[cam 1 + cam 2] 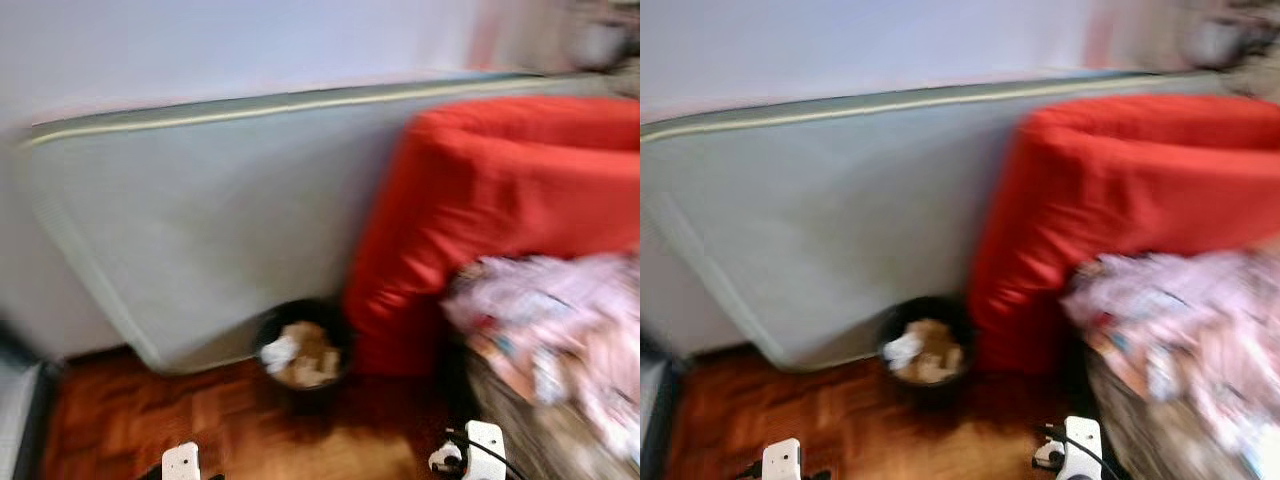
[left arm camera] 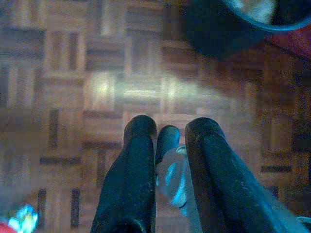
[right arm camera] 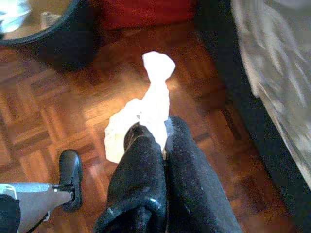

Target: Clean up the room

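A black bin (image 1: 303,352) of trash stands against a mattress (image 1: 200,220).

A bedroom in a lived-in home: a pale grey mattress (image 1: 200,220) stands on edge against the wall, with a red cushion (image 1: 500,200) leaning beside it; a bed with a floral cover (image 1: 560,340) sits at the right. The parquet floor (image 1: 200,420) carries a small black waste bin (image 1: 300,350) full of crumpled paper.

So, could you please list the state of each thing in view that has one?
Black bin: upright on the floor, holding crumpled trash.
Mattress: stood on edge against the wall.
Right pincer: shut on white crumpled paper.
Left pincer: shut on clear plastic scrap.
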Available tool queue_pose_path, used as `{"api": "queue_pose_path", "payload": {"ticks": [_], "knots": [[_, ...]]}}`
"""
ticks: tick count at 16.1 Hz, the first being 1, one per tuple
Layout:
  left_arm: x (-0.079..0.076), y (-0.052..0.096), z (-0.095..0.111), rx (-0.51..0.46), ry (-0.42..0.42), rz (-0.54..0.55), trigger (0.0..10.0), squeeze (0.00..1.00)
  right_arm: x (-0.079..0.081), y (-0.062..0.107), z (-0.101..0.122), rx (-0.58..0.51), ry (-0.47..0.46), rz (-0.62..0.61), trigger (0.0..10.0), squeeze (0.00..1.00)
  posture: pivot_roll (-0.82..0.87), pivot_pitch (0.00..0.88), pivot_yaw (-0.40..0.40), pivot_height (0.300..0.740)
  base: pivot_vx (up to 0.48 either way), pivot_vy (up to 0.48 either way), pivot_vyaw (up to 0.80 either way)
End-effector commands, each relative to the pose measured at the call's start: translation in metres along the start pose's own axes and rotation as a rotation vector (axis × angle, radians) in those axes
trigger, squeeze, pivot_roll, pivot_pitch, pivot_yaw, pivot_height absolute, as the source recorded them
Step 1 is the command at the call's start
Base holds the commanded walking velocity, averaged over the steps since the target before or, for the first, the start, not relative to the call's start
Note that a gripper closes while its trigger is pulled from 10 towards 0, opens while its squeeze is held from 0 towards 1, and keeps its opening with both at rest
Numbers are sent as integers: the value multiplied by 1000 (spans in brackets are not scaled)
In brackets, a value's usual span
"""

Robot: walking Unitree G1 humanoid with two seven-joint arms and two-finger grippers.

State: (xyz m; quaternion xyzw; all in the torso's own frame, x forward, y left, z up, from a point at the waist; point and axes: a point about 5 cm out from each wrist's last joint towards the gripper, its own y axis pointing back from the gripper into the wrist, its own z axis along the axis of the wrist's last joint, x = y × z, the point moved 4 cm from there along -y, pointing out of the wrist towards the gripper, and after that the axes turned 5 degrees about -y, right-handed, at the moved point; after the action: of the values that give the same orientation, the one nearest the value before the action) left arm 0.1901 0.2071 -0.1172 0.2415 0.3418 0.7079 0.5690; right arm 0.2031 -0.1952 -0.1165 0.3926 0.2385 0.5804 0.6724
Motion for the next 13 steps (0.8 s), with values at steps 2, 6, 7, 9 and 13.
{"api": "queue_pose_path", "payload": {"ticks": [2, 6, 7, 9, 13], "knots": [[-2, 1, -5, 15, -8, -6, 10000, 0, 2, 0, 1, -2, 12, 9, 10000, 0, 69, 0, -22, 740, 0, 0, 797], [-3, 0, -4, 12, 11, -2, 10000, 0, 2, -1, 4, -10, 13, 13, 10000, 0, 68, 0, -27, 740, 0, 0, 795], [-4, 0, -3, 10, 14, -2, 10000, 0, 2, -1, 5, -11, 13, 14, 10000, 0, 69, 0, -27, 740, 0, 0, 800], [-4, 0, -3, 7, 19, 0, 10000, 0, 2, -1, 6, -13, 14, 16, 10000, 0, 68, 0, -28, 740, 0, 0, 800], [-4, 0, -1, 3, 19, -4, 10000, 0, 2, -1, 8, -23, -10, 10, 10000, 0, 68, 0, -23, 740, 0, 0, 400]]}}
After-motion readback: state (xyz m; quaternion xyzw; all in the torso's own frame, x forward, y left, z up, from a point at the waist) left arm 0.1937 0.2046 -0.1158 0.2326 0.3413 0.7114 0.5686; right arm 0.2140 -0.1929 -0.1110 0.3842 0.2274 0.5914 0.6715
